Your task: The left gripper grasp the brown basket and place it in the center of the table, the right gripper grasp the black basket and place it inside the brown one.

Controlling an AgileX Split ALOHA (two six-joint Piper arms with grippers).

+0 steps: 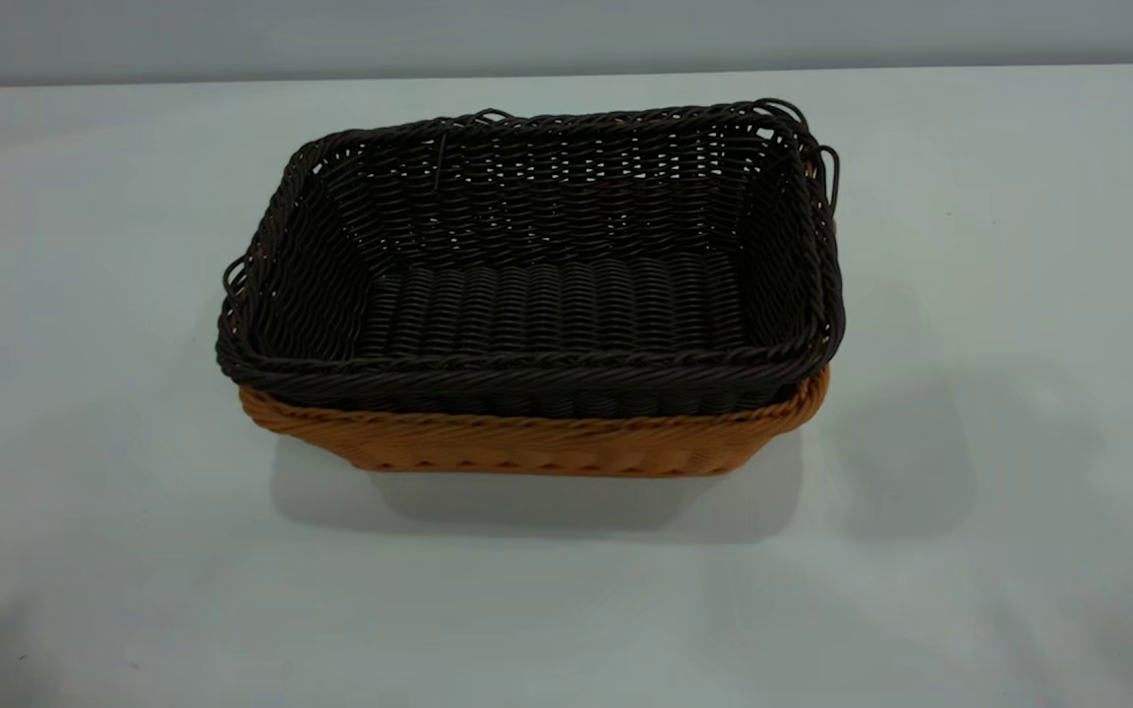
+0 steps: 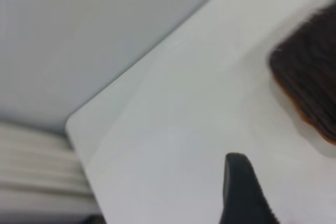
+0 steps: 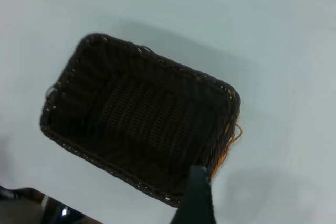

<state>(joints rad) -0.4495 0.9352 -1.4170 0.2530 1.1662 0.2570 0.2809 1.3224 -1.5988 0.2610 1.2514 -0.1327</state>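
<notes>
The black basket (image 1: 537, 285) sits nested inside the brown basket (image 1: 537, 442) at mid-counter (image 1: 1019, 295). The right gripper (image 3: 197, 198) hovers well above the nest; the left gripper (image 2: 244, 192) is well off to its side. Neither view shows whether the jaws are wide or narrow. Any descent by the right could snag the rim and drag both baskets.

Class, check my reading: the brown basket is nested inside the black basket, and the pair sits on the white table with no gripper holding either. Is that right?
The nesting is reversed. The exterior view shows the black basket sitting inside the brown basket, whose orange weave shows beneath the dark rim. The rest stands: the pair rests on the table, with no gripper holding either.
</notes>
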